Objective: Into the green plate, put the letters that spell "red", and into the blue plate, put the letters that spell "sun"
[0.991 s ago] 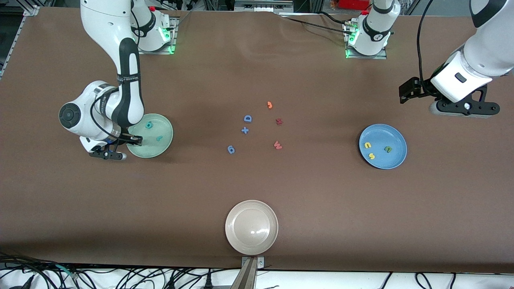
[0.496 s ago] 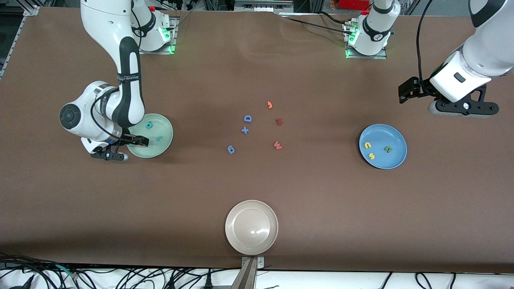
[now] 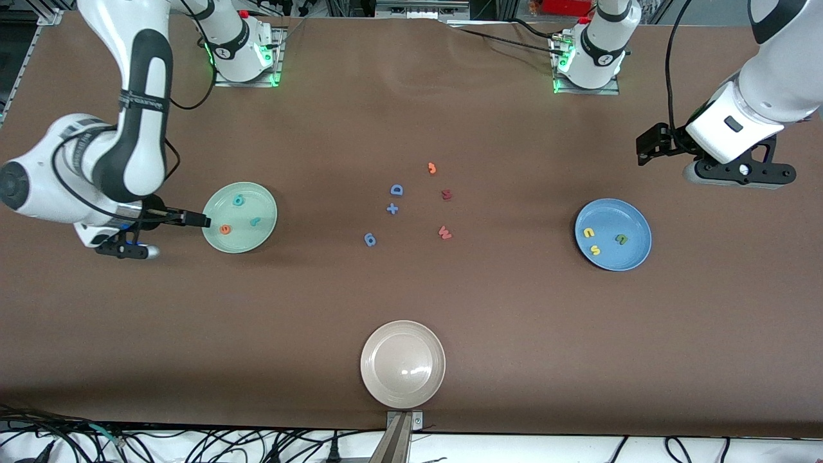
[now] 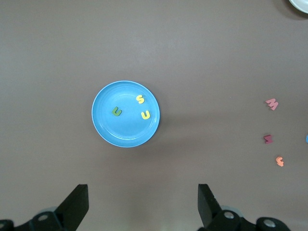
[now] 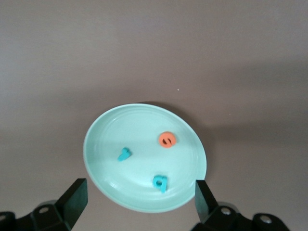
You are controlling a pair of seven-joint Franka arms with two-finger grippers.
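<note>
In green plate (image 3: 266,207) – all three letters: orange e (image 3: 224,229), teal r (image 3: 254,222), teal d (image 3: 238,200). My right gripper (image 5: 139,202) up over plate's edge at right arm's end of table, jaws wide, nothing held – e lies just past my fingertips. In blue plate (image 3: 636,220) – yellow s (image 3: 596,250), yellow u (image 3: 587,233), green n (image 3: 621,239). My left gripper (image 4: 143,204) waits above table near blue plate, jaws wide, empty.
</note>
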